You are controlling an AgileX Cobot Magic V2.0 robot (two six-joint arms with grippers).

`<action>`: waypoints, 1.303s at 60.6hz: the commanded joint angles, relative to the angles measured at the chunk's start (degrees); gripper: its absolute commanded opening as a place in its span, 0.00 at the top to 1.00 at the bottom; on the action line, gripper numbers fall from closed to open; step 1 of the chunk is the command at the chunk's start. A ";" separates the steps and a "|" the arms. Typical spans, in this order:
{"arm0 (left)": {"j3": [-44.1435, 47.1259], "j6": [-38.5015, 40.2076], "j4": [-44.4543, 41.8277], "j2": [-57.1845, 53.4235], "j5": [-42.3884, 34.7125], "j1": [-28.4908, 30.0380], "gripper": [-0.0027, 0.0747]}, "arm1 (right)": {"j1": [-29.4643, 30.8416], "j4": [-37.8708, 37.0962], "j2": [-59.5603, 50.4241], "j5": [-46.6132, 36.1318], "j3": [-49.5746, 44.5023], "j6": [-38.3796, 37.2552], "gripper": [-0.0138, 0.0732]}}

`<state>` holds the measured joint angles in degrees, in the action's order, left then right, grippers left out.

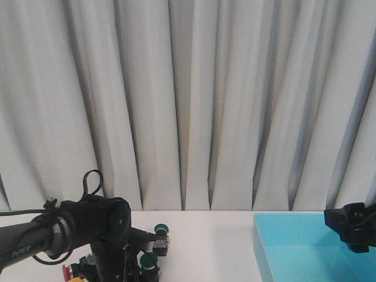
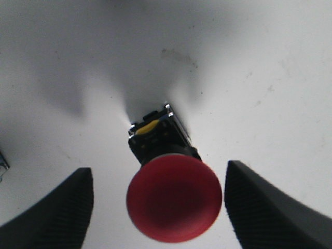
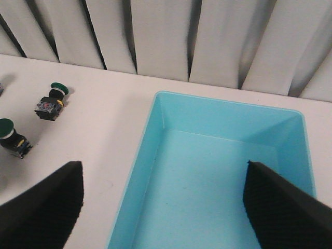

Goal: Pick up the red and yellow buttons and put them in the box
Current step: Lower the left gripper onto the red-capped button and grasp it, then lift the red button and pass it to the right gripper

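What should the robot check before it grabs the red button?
1. Red button sits between the left claw fingers: ok.
2. Left claw open, fingers not touching the cap: ok.
3. Nothing else lies between the fingers: ok.
4. Box holds nothing in the part shown, room to drop: ok.
5. Right claw open and carrying nothing, over the box: ok.
6. Green buttons away from this grab: ok.

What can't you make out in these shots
- Front view: the left gripper's fingers are below the bottom edge.
- Front view: a yellow button is cut off by the bottom edge.
- Front view: the box runs off frame.
- Left wrist view: the red button is blurred; fingers flank it, contact unclear.
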<state>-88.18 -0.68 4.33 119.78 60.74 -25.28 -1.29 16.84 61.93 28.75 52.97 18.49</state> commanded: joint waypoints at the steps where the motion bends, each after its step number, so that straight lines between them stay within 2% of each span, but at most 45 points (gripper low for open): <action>1: -1.59 0.68 0.80 -2.50 -0.95 -0.13 0.42 | 0.00 1.50 -0.62 -2.80 2.09 0.18 0.16; 25: -1.59 -0.98 0.81 -2.57 -5.49 -0.13 0.98 | 0.00 2.18 -0.62 -1.75 2.09 0.18 0.16; 38: -1.59 -2.35 0.81 -4.50 -2.94 -0.13 0.97 | -0.05 2.93 -0.62 -1.55 2.09 1.46 0.16; 43: -1.59 -3.52 1.75 -7.40 -2.69 -0.13 0.97 | -1.76 3.13 -0.62 -2.07 2.09 5.00 0.16; 47: -1.59 -7.03 5.30 -9.97 -3.04 -0.18 0.97 | -4.80 2.70 -0.62 -2.16 2.09 10.80 0.16; 51: -1.59 -12.41 10.33 -13.23 -3.72 -0.18 0.97 | -8.16 2.79 -0.62 -1.95 2.09 16.71 0.16; 64: -1.59 -37.91 36.80 -23.16 -4.16 -0.12 0.97 | -19.76 2.68 -0.62 -1.75 2.09 31.75 0.16; 72: -1.59 -46.62 46.83 -27.60 -2.44 -0.12 0.97 | -23.67 2.59 -0.62 -1.38 2.09 35.30 0.16; 79: -1.59 -57.12 49.95 -29.41 1.94 -0.12 0.97 | -25.58 3.05 -0.62 -1.45 2.09 35.95 0.16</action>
<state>-88.18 -49.34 48.08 94.12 60.37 -25.28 -25.64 18.86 61.93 30.48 52.97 53.04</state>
